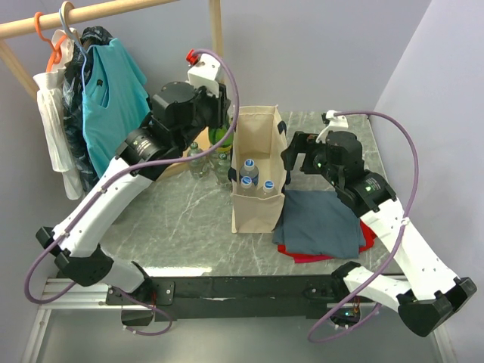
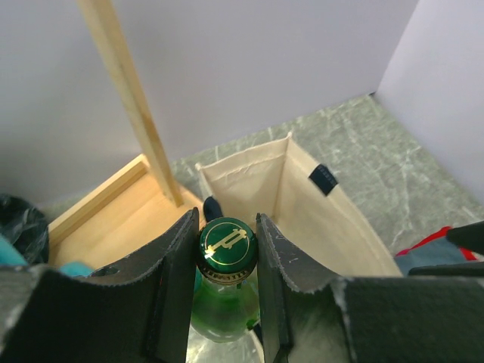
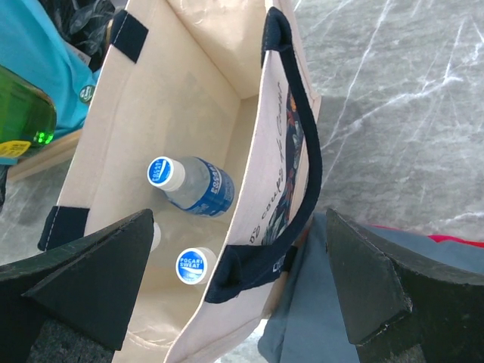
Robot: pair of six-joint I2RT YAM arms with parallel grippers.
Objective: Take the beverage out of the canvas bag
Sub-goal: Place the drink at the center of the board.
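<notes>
Left pincer (image 2: 225,228) pinched a green bottle (image 2: 219,314) just outside the bag (image 1: 257,215); right pincer (image 3: 240,227) hung spread; three bottles (image 1: 246,181) sat inside, untaken.

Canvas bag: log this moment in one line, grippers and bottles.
left gripper: shut on green bottle neck, beside canvas bag | right gripper: open, at navy handle | in bag: three blue-capped bottles

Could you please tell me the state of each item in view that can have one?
Canvas bag: upright, open at the top.
Blue-capped bottles: capped, standing inside the bag.
Green bottle: capped, outside the bag, gripped at the cap.
Left claw: shut on the green bottle.
Right claw: open, holding nothing.
Grey-blue cloth: folded, lying beside the bag.
</notes>
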